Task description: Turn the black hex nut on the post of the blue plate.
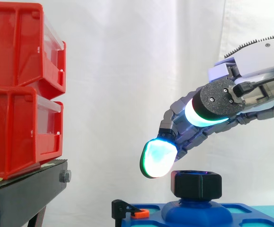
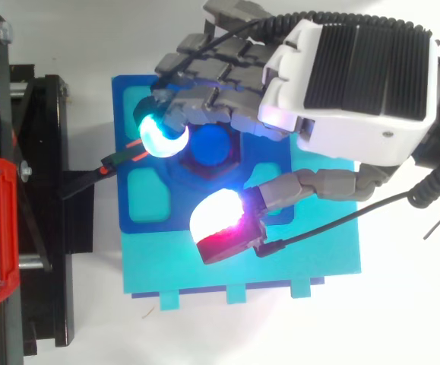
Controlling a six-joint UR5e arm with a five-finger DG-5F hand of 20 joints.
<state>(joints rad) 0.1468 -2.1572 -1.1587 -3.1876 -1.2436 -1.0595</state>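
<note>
The black hex nut (image 1: 196, 185) sits on a blue post (image 2: 210, 146) that rises from the blue plate (image 1: 250, 213). My hand (image 1: 222, 101) reaches in from the right and hovers just above the nut without touching it. Its fingers are relaxed and slightly bent. One glowing cyan fingertip (image 1: 158, 158) hangs above and to the left of the nut. From above, the fingers (image 2: 159, 131) lie along the far side of the post. The thumb pad (image 2: 221, 224), glowing white and red, is on the near side, with the post in the gap between.
Two stacked red bins (image 1: 18, 90) stand on a black stand (image 1: 28, 189) to the left. A small black clamp with an orange piece (image 1: 127, 210) sits at the plate's left edge. The plate rests on a cyan board (image 2: 242, 266).
</note>
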